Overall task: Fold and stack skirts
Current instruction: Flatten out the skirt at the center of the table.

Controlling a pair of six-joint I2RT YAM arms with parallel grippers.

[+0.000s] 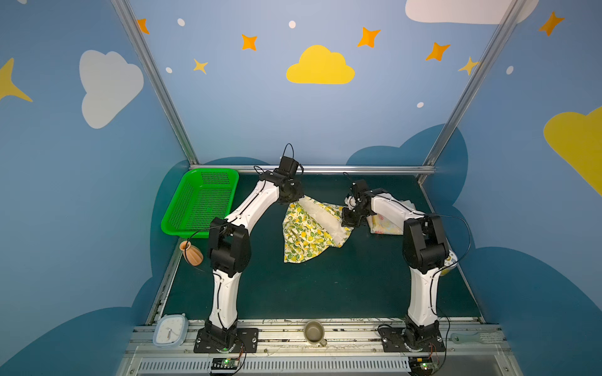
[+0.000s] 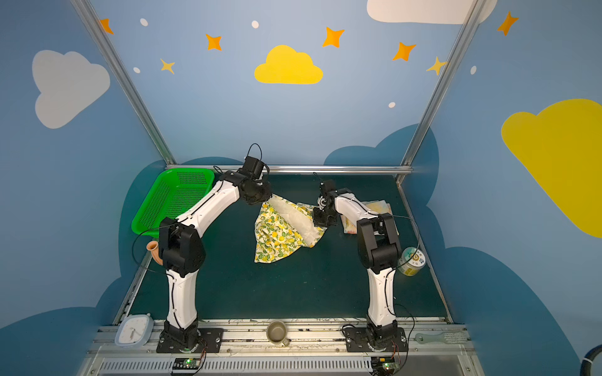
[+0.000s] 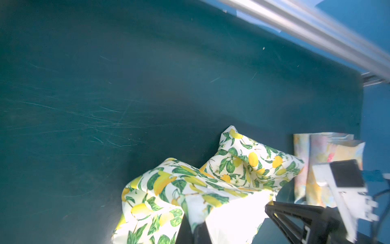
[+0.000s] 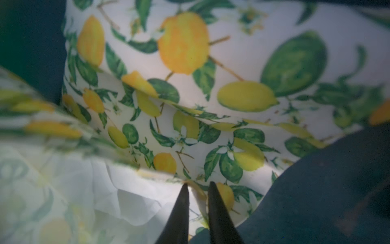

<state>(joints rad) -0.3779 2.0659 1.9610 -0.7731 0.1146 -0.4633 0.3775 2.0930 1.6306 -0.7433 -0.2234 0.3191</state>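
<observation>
The cream lemon-print skirt [image 1: 306,234] [image 2: 277,234] hangs crumpled over the middle of the dark green mat, its white lining showing. My left gripper [image 1: 294,200] [image 3: 194,230] is shut on its far-left corner, and the cloth [image 3: 232,169] drapes over the fingers. My right gripper [image 1: 347,224] [image 4: 198,190] is shut on the skirt's right edge; a fold of lemon cloth [image 4: 190,105] sits pinched between the black fingertips [image 4: 212,188]. The pale yellow flowered skirt [image 1: 382,226] [image 2: 378,206] [image 3: 320,152] lies folded flat at the back right, partly hidden under my right arm.
A green mesh basket [image 1: 182,208] stands at the back left, with a terracotta vase [image 1: 192,254] lying near it at the left edge. A tin can [image 2: 411,260] stands by the right edge. A clock [image 1: 170,330], a mug [image 1: 314,332] and a pale tool [image 1: 469,338] rest on the front rail.
</observation>
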